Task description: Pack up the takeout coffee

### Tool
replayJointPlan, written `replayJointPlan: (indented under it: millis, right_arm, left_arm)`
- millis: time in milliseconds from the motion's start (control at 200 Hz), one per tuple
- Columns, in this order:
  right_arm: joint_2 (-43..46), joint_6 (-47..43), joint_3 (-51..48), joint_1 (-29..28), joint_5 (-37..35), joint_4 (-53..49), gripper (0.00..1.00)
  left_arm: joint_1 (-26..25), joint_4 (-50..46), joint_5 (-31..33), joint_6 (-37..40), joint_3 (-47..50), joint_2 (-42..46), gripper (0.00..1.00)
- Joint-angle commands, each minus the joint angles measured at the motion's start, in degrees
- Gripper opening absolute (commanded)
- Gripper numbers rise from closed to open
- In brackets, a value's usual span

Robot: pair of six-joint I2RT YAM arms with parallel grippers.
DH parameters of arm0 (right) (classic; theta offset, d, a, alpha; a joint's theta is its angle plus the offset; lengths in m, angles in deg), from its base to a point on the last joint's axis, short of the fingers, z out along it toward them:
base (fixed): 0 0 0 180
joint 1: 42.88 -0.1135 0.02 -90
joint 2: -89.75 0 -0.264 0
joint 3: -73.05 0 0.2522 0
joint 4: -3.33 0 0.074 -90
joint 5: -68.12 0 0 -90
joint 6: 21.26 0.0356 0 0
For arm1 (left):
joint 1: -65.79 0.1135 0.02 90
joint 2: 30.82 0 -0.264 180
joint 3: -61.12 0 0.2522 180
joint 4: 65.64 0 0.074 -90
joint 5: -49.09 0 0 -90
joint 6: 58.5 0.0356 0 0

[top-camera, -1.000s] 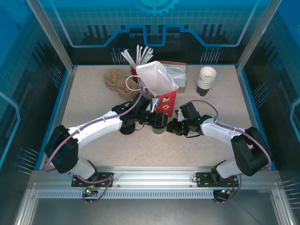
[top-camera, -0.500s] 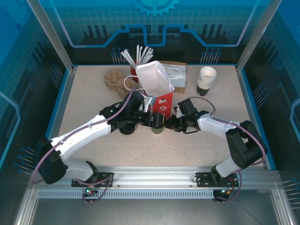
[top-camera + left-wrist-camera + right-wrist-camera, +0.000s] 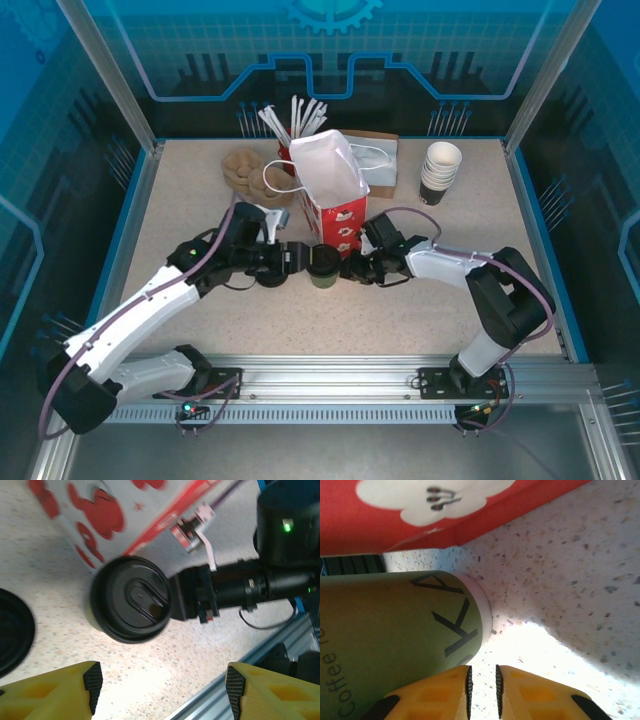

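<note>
- Black lid up: the takeout coffee [image 3: 322,266] stands upright on the speckled table [image 3: 200,200], long axis vertical, right in front of the red bag [image 3: 335,205].
- Which claw is nearer?
- Both are close. The left claw [image 3: 161,680] is spread wide and empty, and the cup sits ahead and well below its fingertips, left of the midline between them. The right claw [image 3: 483,672] is pinched nearly closed on nothing, with its tips just beside the cup's base on the far side.
- So left takes it?
- My read, yes. Go forward and down, a little left, and close on the paper wall below the lid. The right claw looks to be in the closing path and should clear out first.
- Room?
- Tight. The bag is right behind and the lid stack [image 3: 12,630] is near on one side. The bag mouth faces up, so the lift must clear its rim. The table is flat and a light cup may skid if nudged.
</note>
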Motion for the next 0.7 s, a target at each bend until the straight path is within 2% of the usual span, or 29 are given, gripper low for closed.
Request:
replayJointPlan:
  millis: [0, 160, 300, 520, 695]
  right_arm:
    - [-1.4, 1.0, 1.3, -1.7, -0.6, 1.2, 0.24]
    - [-1.8, 1.8, 1.3, -3.3, -0.9, 1.9, 0.24]
    - [-1.2, 1.7, 1.2, -3.6, -1.2, 1.5, 0.24]
    - [3.1, -0.2, 0.6, -2.9, -2.7, -3.4, 0.23]
    - [8.5, -2.7, -0.8, -1.0, -3.7, -8.5, 0.23]
  left_arm:
    - [4.2, -4.0, 1.4, 0.9, 0.8, 2.2, 0.68]
    - [10.1, -4.4, 4.0, 0.1, 0.6, 2.8, 0.7]
    - [15.3, 0.1, 5.8, -2.0, 0.7, 1.1, 0.72]
    - [20.2, 5.9, 10.9, -5.0, -3.8, -7.4, 0.7]
    - [24.6, 10.7, 12.2, -8.4, -7.2, -14.3, 0.66]
